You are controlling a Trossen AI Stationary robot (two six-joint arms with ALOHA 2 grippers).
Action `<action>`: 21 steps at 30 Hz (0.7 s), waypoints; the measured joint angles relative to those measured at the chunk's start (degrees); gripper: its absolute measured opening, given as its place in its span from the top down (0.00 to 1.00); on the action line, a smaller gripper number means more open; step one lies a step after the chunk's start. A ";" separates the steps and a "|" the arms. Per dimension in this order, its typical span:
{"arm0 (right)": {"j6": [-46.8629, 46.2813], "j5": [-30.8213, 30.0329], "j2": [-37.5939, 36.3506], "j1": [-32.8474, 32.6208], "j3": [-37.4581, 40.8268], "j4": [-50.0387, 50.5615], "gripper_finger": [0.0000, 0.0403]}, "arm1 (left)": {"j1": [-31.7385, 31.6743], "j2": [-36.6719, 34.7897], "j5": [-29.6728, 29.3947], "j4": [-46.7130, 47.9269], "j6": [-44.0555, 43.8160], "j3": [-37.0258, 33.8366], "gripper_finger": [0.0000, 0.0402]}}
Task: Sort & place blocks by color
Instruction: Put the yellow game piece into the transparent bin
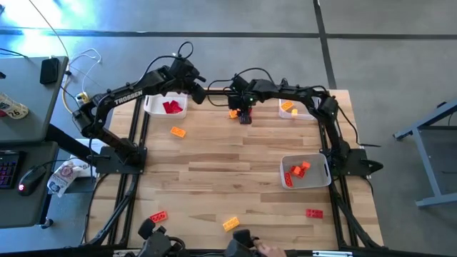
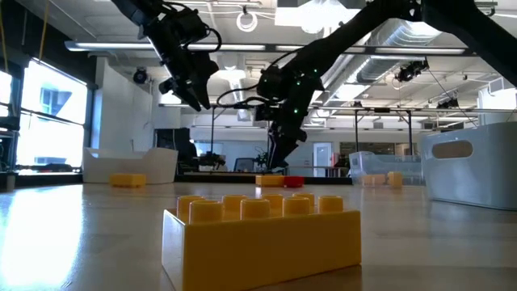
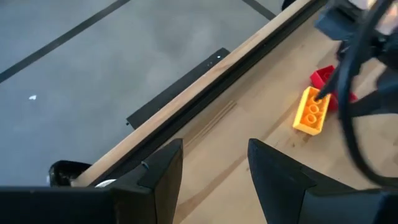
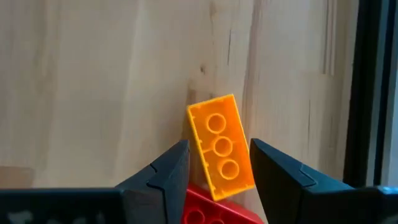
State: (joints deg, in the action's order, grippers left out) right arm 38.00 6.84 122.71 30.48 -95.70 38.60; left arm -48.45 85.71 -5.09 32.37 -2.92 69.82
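My right gripper (image 1: pixel 243 113) (image 4: pixel 219 163) is open and low over the table's far middle. Its fingers stand on either side of an orange block (image 4: pixel 220 148) (image 1: pixel 233 113). That block lies studs down, with one end next to a red block (image 4: pixel 205 210) (image 1: pixel 245 119). My left gripper (image 1: pixel 194 88) (image 3: pixel 214 163) is open and raised in the air by the far edge, beside a white tray (image 1: pixel 152 108) that holds red blocks (image 1: pixel 171 107). Loose blocks lie about: an orange one (image 1: pixel 178 131), two red ones (image 1: pixel 158 216) (image 1: pixel 314 213) and a yellow one (image 1: pixel 230 223) (image 2: pixel 266 230). My right gripper has the orange block's nearer end (image 4: pixel 229 177) between its open fingers, coming from above and pointing down. The block lies on the table. Whether either finger (image 4: pixel 177 163) touches it, I cannot tell.
A white tray (image 1: pixel 308 114) at the far right holds an orange block (image 1: pixel 288 107). Another tray (image 1: pixel 323 165) on the right holds red and orange blocks (image 1: pixel 296 173). The table's far edge (image 3: pixel 205 74) runs just past my left gripper. Bare wood lies in the table's middle.
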 joint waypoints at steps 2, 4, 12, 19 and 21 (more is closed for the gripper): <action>1.03 -1.76 0.40 -0.17 0.00 -0.31 0.61 | 0.75 0.00 -0.01 0.01 0.07 0.00 0.58; 1.74 -2.33 0.91 -0.15 0.00 -0.28 0.59 | 1.34 0.00 0.01 0.53 0.08 0.00 0.58; 4.27 -2.26 1.16 -0.15 0.00 -1.70 0.55 | 2.39 0.00 0.12 0.84 0.11 0.00 0.58; 4.43 -0.60 2.80 -0.15 0.04 -1.21 0.55 | 2.35 0.00 0.01 0.82 0.11 0.00 0.58; 4.40 -1.88 3.25 -0.24 0.04 -1.62 0.55 | 2.35 0.00 -0.11 0.77 0.13 0.00 0.58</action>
State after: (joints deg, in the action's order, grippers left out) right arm 42.40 4.96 125.96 30.24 -95.66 36.98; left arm -46.11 85.71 -5.20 33.15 -2.79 69.82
